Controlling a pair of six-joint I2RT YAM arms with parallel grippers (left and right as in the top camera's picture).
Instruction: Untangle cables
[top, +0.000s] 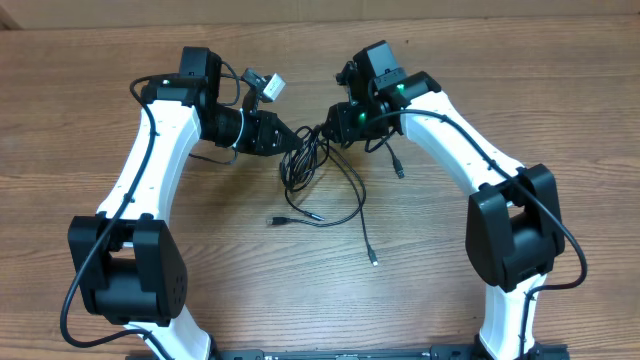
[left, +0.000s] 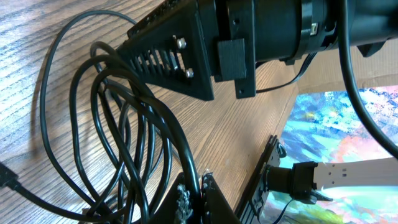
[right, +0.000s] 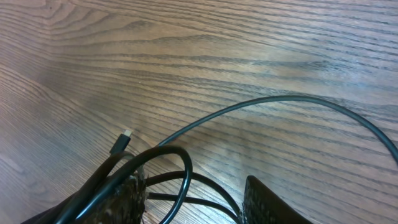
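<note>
Several cables (top: 303, 165) lie tangled at the table (top: 100, 60) centre, under both arms' tips. Jaws: left gripper (top: 299, 141) clenched on a strand, right gripper (top: 323, 133) parted, loops draped over one finger. Advice: left anchors, right pinches one single strand, pulls outward slowly, no yanking.

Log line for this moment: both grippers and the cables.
left gripper: shut on cables | right gripper: open, cable loops between its fingers | cables: bunched between both grippers, tangled, plug ends trailing on table
</note>
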